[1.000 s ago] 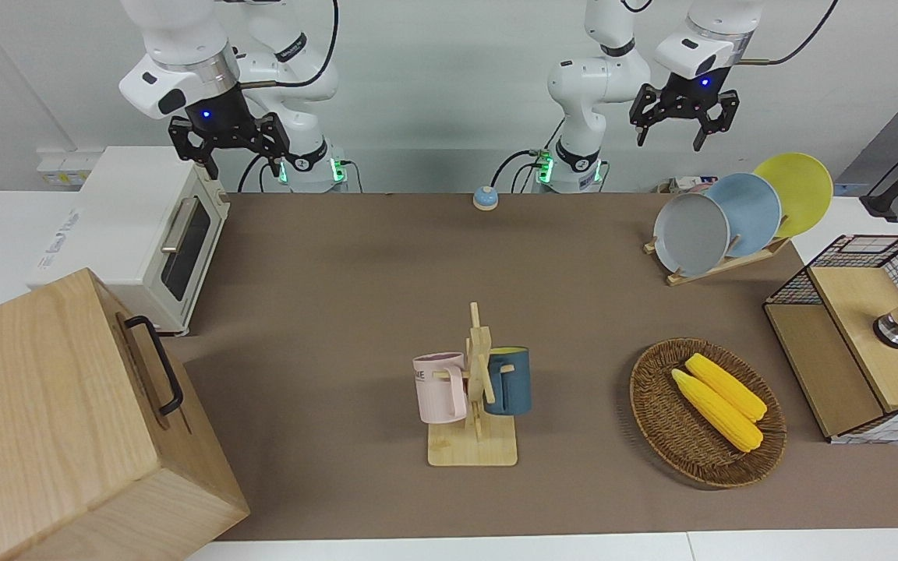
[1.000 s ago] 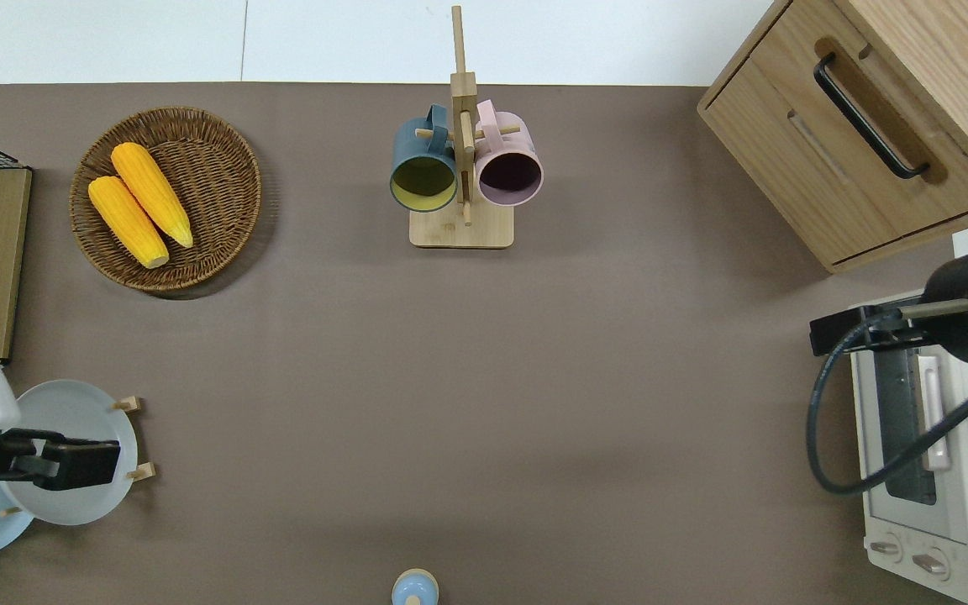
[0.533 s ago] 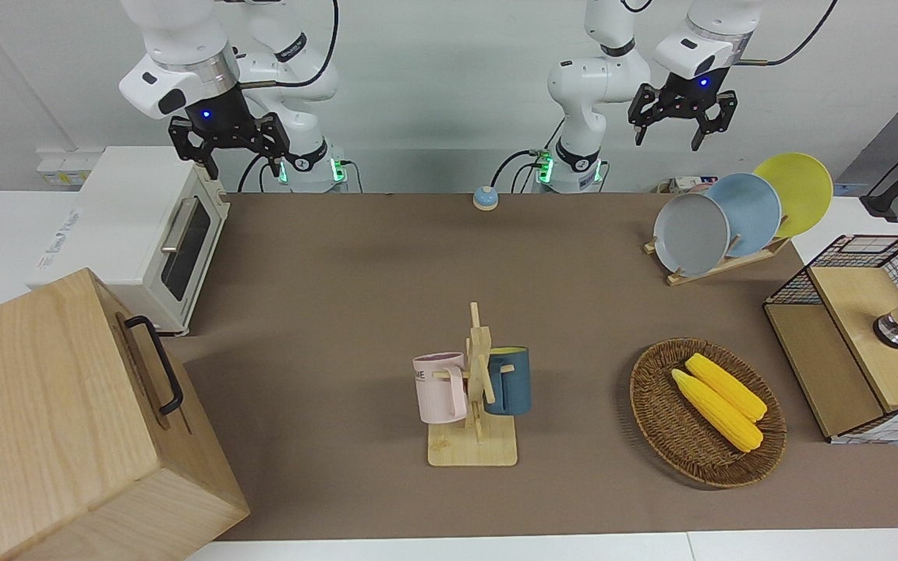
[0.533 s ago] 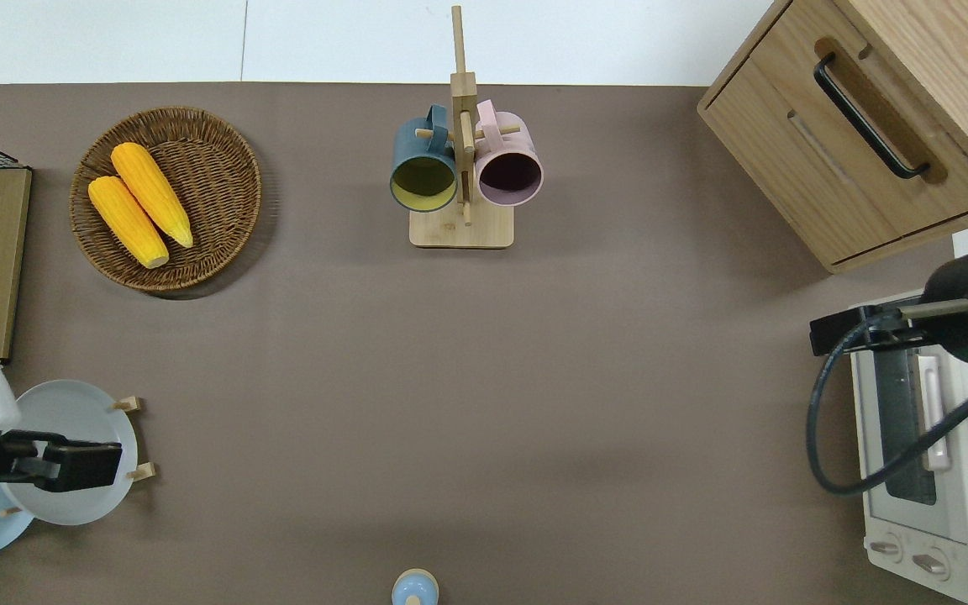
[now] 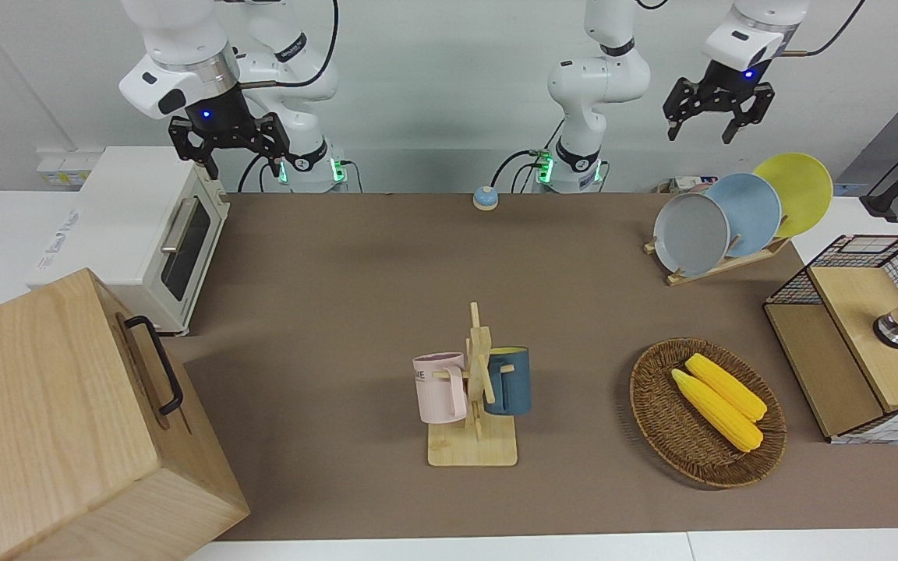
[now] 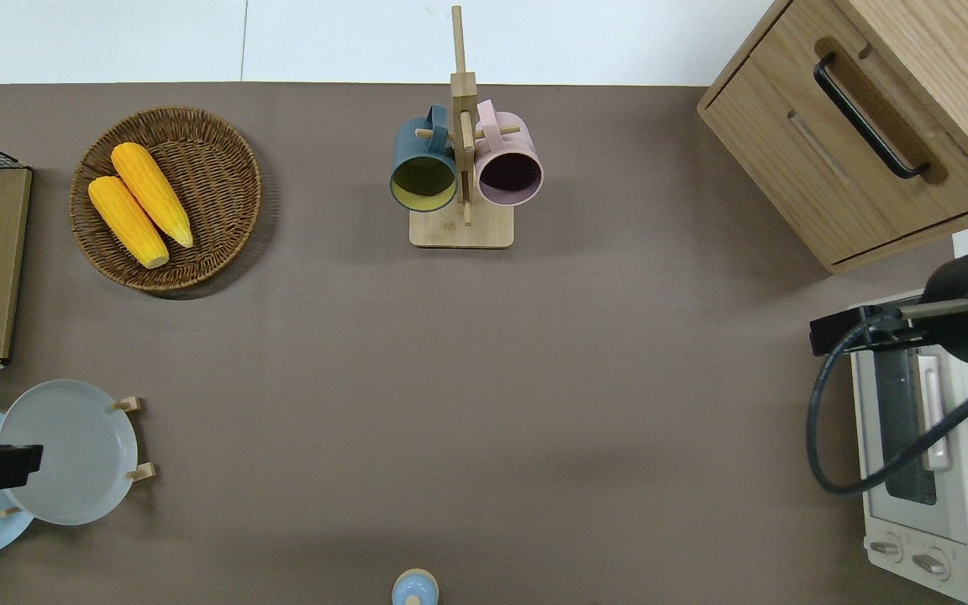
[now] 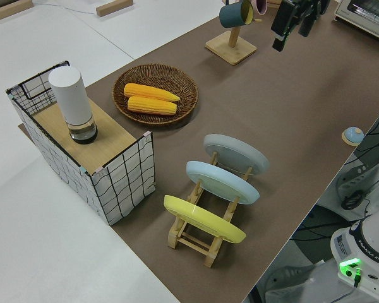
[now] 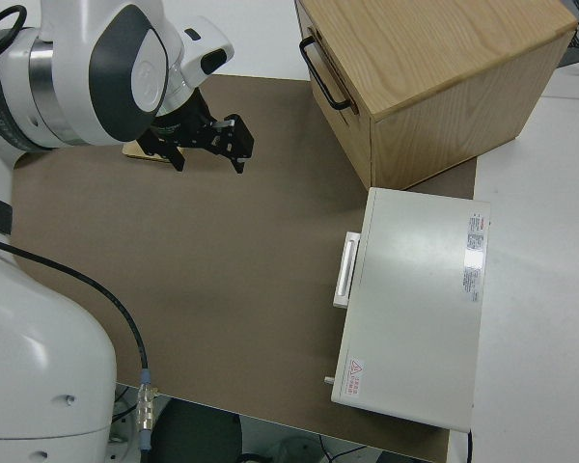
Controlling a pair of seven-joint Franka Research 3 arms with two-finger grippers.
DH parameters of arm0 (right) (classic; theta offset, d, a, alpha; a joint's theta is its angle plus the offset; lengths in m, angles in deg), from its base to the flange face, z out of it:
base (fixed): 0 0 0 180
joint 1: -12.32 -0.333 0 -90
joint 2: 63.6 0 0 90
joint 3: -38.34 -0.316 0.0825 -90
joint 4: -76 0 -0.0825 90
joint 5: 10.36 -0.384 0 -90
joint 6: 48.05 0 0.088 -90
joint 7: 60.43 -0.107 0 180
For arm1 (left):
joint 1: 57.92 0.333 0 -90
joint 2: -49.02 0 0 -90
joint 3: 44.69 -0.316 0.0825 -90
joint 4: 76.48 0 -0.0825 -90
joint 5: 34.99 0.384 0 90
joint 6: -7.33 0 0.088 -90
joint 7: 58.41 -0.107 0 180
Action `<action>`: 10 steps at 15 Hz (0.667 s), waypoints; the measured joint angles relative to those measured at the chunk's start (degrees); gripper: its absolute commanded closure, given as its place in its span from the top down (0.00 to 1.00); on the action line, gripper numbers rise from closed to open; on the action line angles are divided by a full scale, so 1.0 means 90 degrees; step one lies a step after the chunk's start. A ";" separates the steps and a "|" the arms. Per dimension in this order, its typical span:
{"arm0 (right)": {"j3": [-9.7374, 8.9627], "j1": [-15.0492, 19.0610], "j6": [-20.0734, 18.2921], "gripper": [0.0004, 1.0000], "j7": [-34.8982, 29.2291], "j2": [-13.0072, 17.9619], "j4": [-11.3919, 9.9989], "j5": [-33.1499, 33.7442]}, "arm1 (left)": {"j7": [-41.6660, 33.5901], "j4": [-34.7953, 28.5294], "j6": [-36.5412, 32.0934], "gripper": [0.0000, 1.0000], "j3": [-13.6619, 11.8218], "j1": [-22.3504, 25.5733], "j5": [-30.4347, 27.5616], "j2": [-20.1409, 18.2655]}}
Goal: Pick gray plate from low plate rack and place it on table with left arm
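Barely begun. Left hand hung high, fingers spread and empty, over the low plate rack. Gray plate stood untouched in the end slot toward the middle of the surface, beside the light-blue plate. Descent, grasp, lift and placing all remained. Right arm parked.

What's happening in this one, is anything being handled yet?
Not yet. The left arm's hand hangs open and empty high over the low plate rack at its end of the table. The gray plate sits in the rack's end slot, untouched, with the light-blue plate and the yellow plate in the slots next to it. The right arm is parked, its hand open.
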 measured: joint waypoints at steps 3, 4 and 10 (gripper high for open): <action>0.0000 0.0000 0.0000 0.99 0.0000 0.0000 0.0000 0.0000 | -0.0016 0.0000 -0.0010 1.00 -0.0156 0.0009 0.0335 -0.0055; 0.0000 0.0000 0.0000 0.99 0.0000 0.0000 0.0000 0.0000 | -0.0016 0.0000 -0.0011 1.00 -0.0271 0.0012 0.0392 -0.0057; 0.0000 0.0000 0.0000 0.99 0.0000 0.0000 0.0000 0.0000 | -0.0015 -0.0123 0.0006 1.00 -0.0573 0.0235 0.0581 -0.0010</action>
